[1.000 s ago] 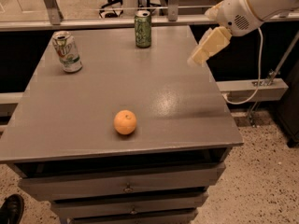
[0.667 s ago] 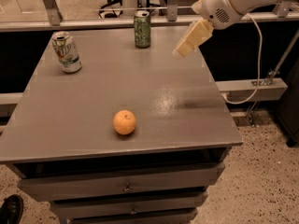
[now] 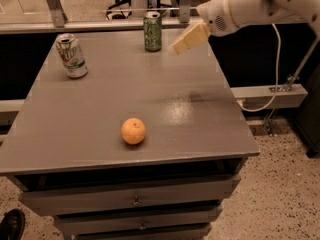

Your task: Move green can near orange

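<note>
The green can [image 3: 152, 31] stands upright at the far edge of the grey table [image 3: 100, 109], dark green with a silver top. The orange [image 3: 133, 131] lies near the table's front edge, well apart from the can. My gripper [image 3: 175, 47] hangs on the white arm [image 3: 250, 6] that reaches in from the upper right. It hovers above the table just right of the green can, a short gap from it, and holds nothing.
A white-and-silver can [image 3: 71, 56] with green and red markings stands at the table's far left. Drawers [image 3: 135, 199] run below the table front. A white cable [image 3: 272, 79] and a rail lie to the right. A dark shoe [image 3: 11, 225] shows at the bottom left.
My arm and gripper have swung left across the table's far right part, from beyond the right edge to just beside the green can. The cans and the orange have not moved.
</note>
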`<act>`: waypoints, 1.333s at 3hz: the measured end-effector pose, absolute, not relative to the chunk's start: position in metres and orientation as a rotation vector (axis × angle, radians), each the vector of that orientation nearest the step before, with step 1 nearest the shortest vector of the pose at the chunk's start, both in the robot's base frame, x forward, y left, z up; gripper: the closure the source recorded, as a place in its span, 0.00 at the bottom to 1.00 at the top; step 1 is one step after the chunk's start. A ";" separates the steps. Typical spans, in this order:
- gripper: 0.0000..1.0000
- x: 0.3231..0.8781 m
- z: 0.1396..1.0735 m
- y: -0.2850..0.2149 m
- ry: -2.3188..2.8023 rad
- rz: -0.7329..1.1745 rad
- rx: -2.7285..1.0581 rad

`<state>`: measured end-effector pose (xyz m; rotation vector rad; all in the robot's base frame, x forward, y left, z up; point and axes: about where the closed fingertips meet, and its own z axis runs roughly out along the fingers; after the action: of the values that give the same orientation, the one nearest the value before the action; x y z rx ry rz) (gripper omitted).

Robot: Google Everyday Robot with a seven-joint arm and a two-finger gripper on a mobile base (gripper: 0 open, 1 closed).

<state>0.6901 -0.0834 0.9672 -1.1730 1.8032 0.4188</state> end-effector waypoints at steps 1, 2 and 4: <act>0.00 0.758 0.950 -0.053 1.700 0.537 -0.940; 0.00 0.824 0.929 -0.033 1.653 0.548 -0.756; 0.25 0.891 0.899 -0.020 1.672 0.512 -0.631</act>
<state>0.8912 -0.0202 0.8994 -0.6308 1.6723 0.5124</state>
